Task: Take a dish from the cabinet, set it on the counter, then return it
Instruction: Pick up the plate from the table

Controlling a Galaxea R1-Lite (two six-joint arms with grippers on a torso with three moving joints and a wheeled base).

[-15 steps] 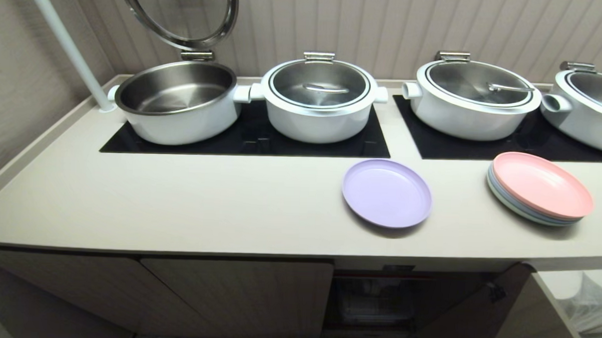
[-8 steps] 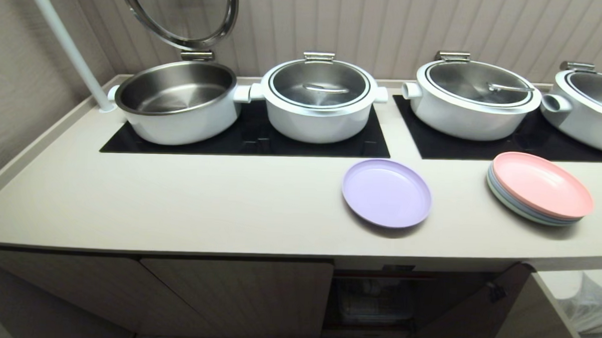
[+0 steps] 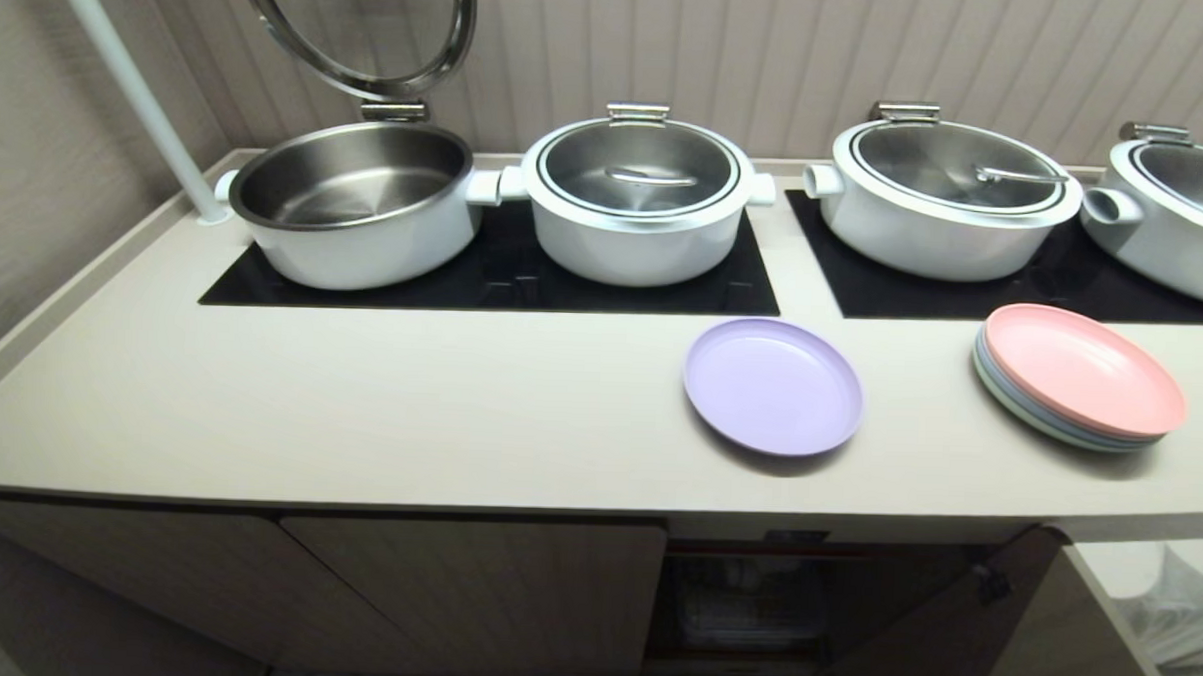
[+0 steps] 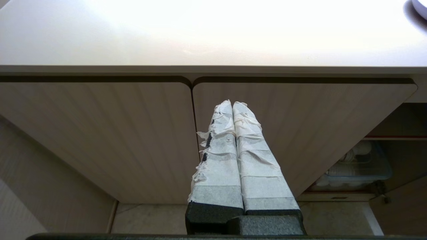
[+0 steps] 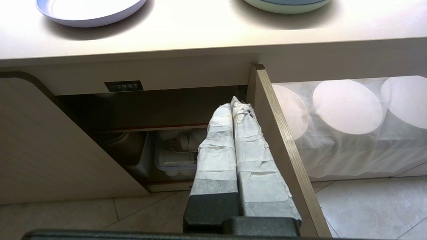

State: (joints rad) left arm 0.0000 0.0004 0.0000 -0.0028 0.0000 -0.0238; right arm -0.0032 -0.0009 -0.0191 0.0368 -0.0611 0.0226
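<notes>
Plate lies flat on the counter, left of the stacked plates. Left gripper and right gripper, fingers pressed together and empty, hang before the cabinet.

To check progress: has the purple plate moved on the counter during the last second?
No. The purple plate lies at the same spot beside the black glass panel.

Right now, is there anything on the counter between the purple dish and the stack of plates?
No. In the head view, only bare counter lies between the dish and the stack of plates; they lie apart, with nothing between them.
</notes>
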